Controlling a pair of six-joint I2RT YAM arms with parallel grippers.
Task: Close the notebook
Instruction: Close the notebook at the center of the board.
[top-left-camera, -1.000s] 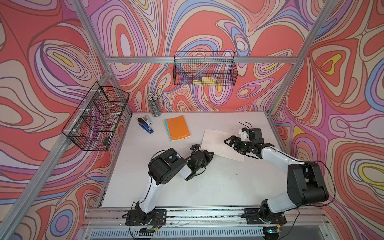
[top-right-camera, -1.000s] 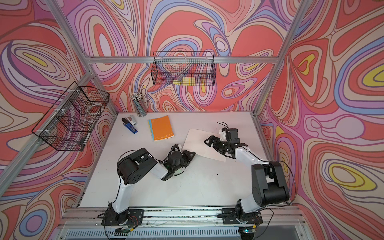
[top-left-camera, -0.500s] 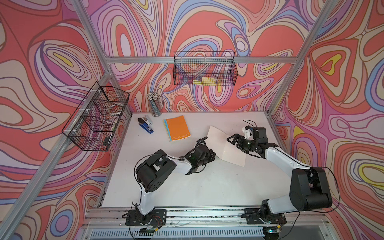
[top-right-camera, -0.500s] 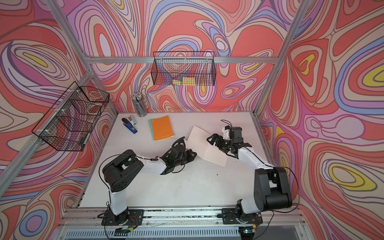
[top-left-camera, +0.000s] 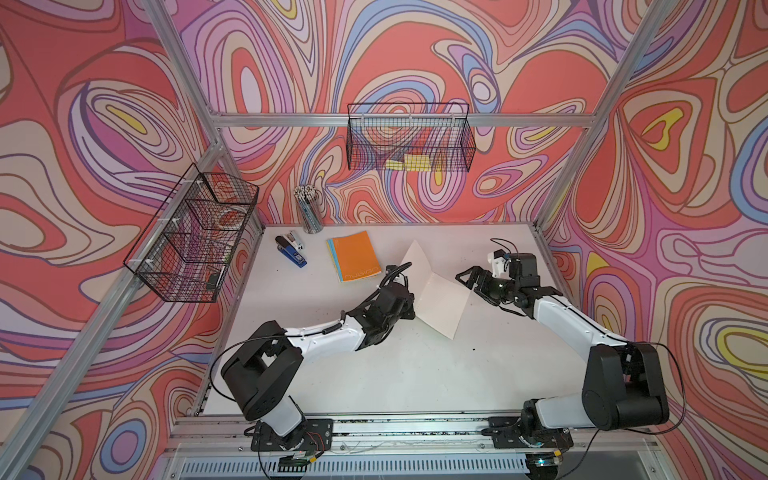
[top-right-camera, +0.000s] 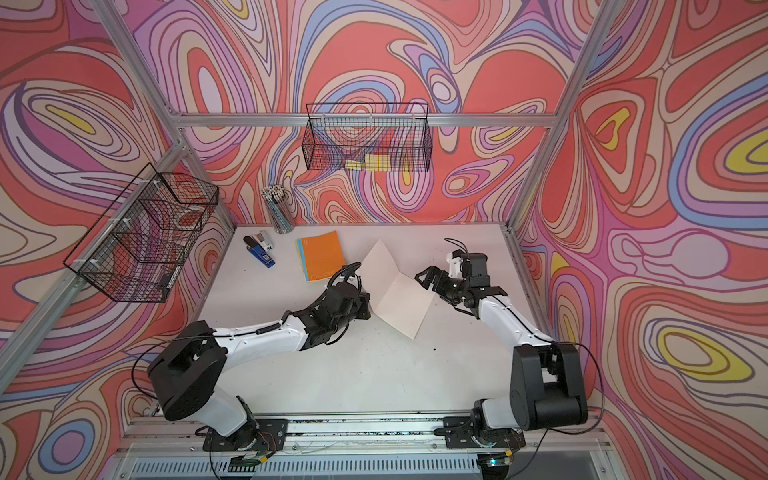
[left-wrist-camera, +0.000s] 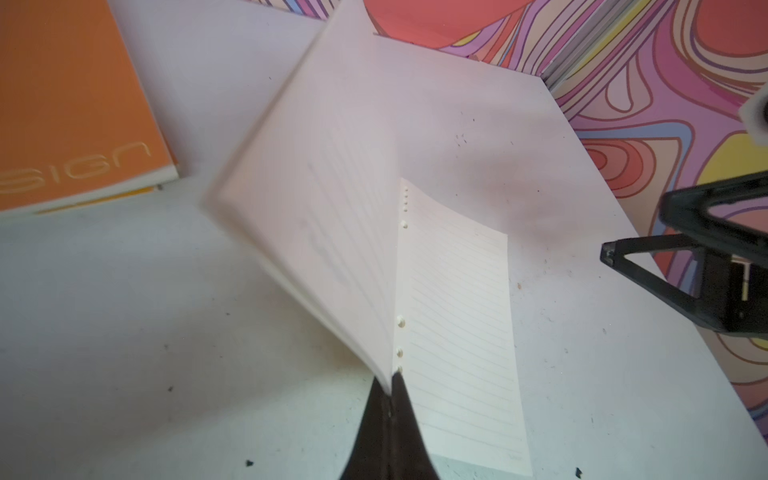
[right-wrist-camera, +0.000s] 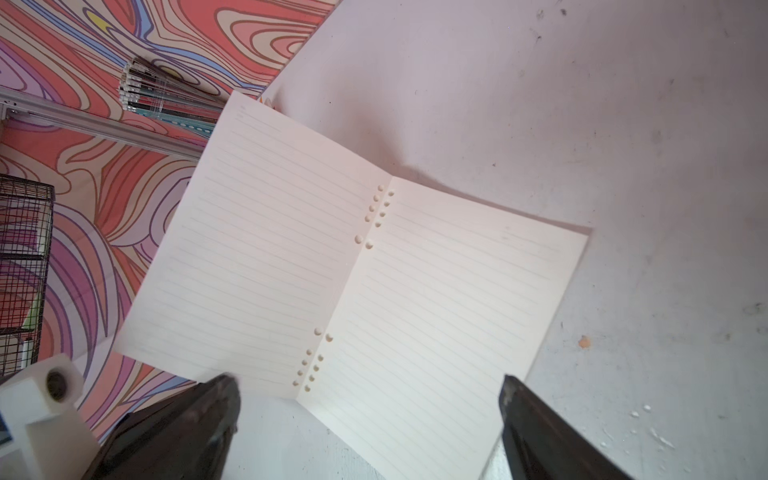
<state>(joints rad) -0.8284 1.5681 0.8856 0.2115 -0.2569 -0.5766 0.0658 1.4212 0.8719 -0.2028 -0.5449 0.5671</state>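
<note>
So the notebook (top-left-camera: 438, 297) sits about mid-table, a bit right of centre, on the scuffed white table (top-left-camera: 374, 374) between the two arms. It's a thin, soft thing with cream lined pages and a row of little punched holes along the fold. The right-hand leaf lies flat, and the left-hand leaf is tipped up steeply, so the whole thing makes a V shape. The left gripper (left-wrist-camera: 390, 415) has its dark tapered fingers pressed together, pinching the raised leaf at its near edge, right by the fold. The right gripper (top-left-camera: 469, 284) is spread wide, its black angular fingers (right-wrist-camera: 536, 428) hanging just off the right edge of the flat page; can't tell if they touch it. Further left there's a glossy orange notebook (top-left-camera: 355, 255) lying shut, a blue stapler (top-left-camera: 291, 251) and a clear cup of pencils (top-left-camera: 309, 210) by the far wall.
</note>
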